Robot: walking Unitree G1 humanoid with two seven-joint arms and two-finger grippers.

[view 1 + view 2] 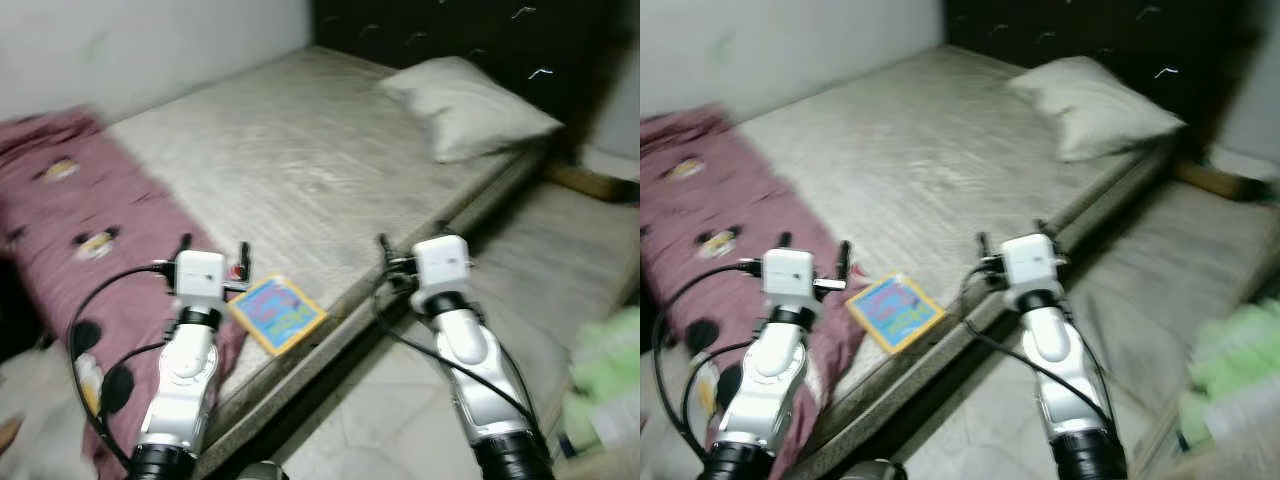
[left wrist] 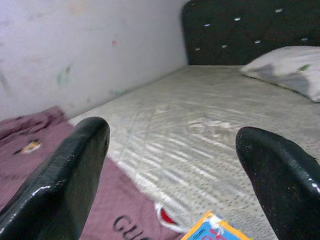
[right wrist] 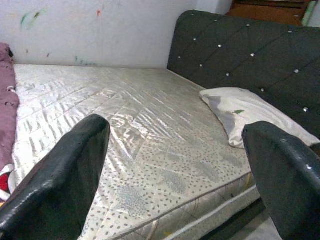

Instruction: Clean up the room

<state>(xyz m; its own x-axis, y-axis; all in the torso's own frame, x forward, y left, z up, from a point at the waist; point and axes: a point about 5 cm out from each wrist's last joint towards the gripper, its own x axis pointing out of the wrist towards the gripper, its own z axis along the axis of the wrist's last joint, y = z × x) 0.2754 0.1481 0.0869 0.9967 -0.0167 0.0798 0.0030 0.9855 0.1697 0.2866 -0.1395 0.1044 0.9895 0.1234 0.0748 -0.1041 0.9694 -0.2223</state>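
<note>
step: approaching book at bed edge | left claw gaping, empty, hovering beside book | right claw gaping | tip: descending squarely, pinching overhanging corner

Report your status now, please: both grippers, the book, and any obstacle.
Left gripper open, empty, above book. Right gripper open, empty, over mattress edge. Book lies flat beside maroon blanket.

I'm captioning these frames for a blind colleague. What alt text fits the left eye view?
Two silver robot arms reach toward a bare quilted mattress, the left gripper open beside a colourful booklet at the bed's edge. A maroon blanket covers the robot's-left side, and a pillow lies by the dark headboard.
</note>
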